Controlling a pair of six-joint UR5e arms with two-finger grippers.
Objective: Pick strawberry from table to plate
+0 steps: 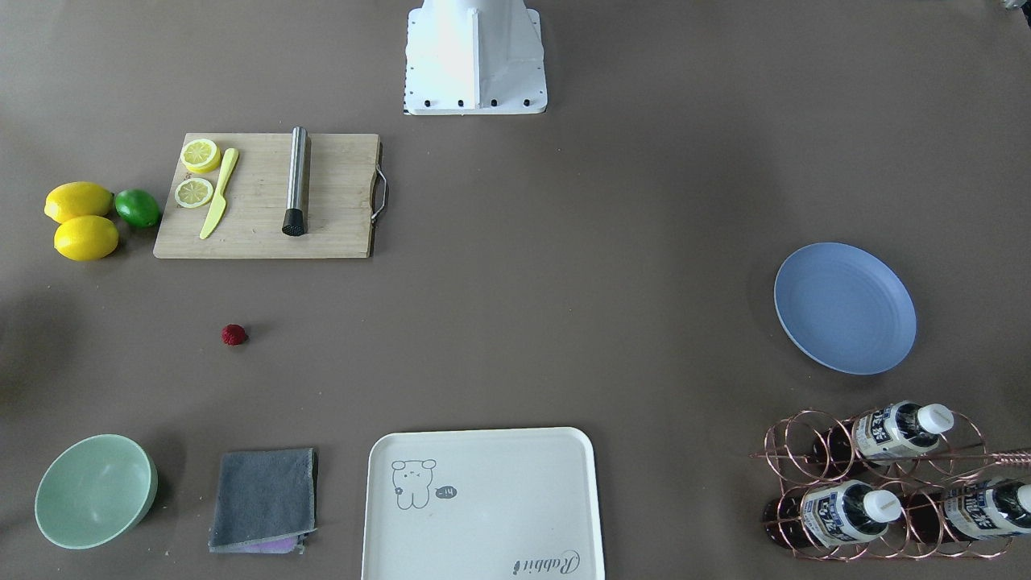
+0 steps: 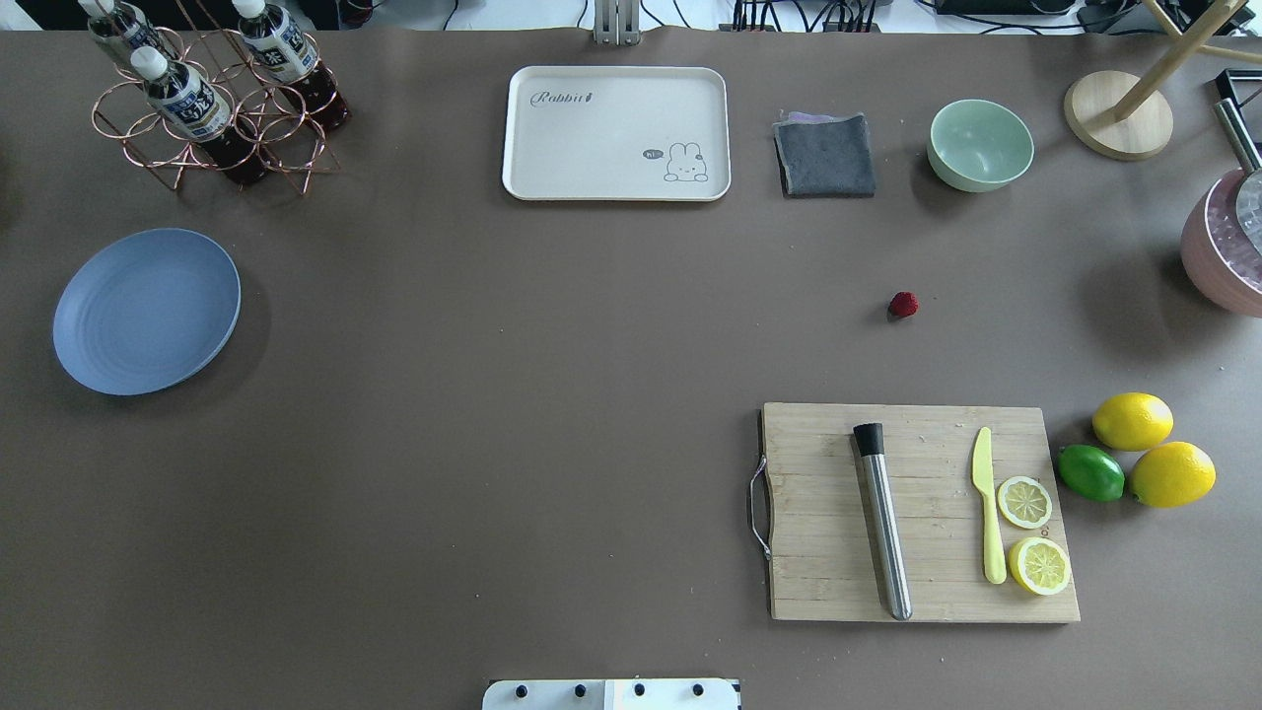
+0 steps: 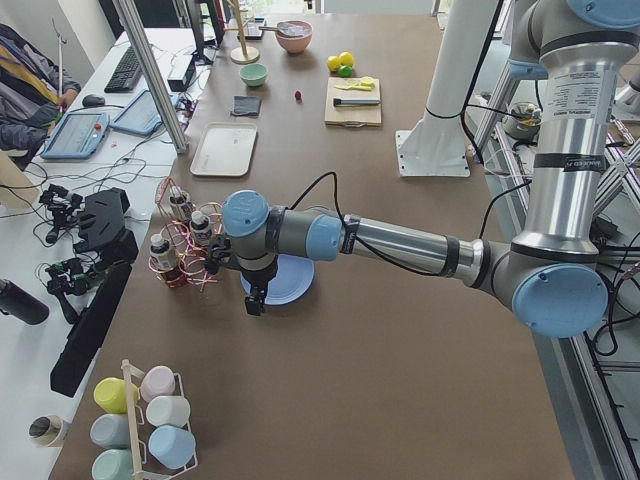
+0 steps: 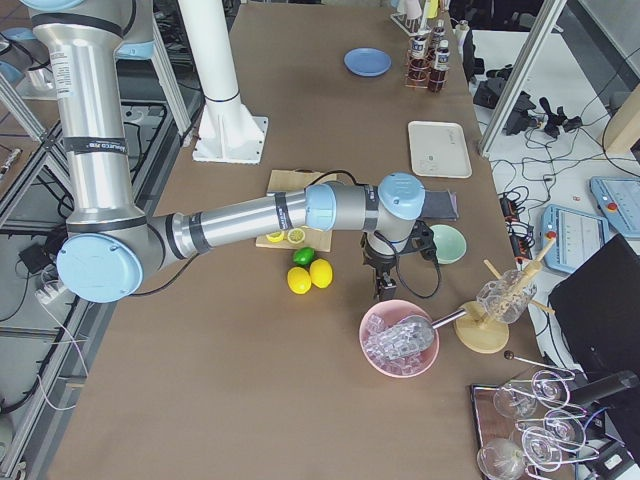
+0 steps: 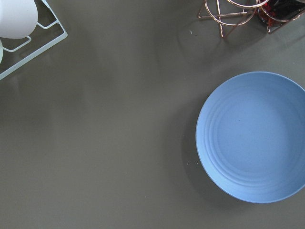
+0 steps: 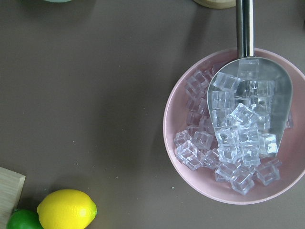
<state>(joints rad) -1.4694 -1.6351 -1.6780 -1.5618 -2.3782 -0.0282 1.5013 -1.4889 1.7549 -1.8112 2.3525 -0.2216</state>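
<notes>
The strawberry [image 1: 233,334] [image 2: 903,304], a small deep red berry, lies alone on the grey-brown table [image 1: 564,282] between the cutting board and the green bowl. The light blue plate [image 1: 844,308] [image 2: 146,311] [image 5: 252,138] sits empty at the table's other end. My left gripper [image 3: 255,300] hangs over the table beside the plate's near edge. Beyond the lemons my right gripper [image 4: 385,288] hovers next to a pink ice bowl, away from the strawberry. Both grippers show only in the side views, so I cannot tell whether they are open or shut.
A wooden cutting board [image 2: 922,513] carries a steel muddler, a yellow knife and lemon slices. Two lemons [image 2: 1134,421] and a lime lie beside it. A green bowl [image 2: 980,144], grey cloth [image 2: 826,155], cream tray [image 2: 616,133], bottle rack [image 2: 212,108] and pink ice bowl [image 6: 236,129] line the edges.
</notes>
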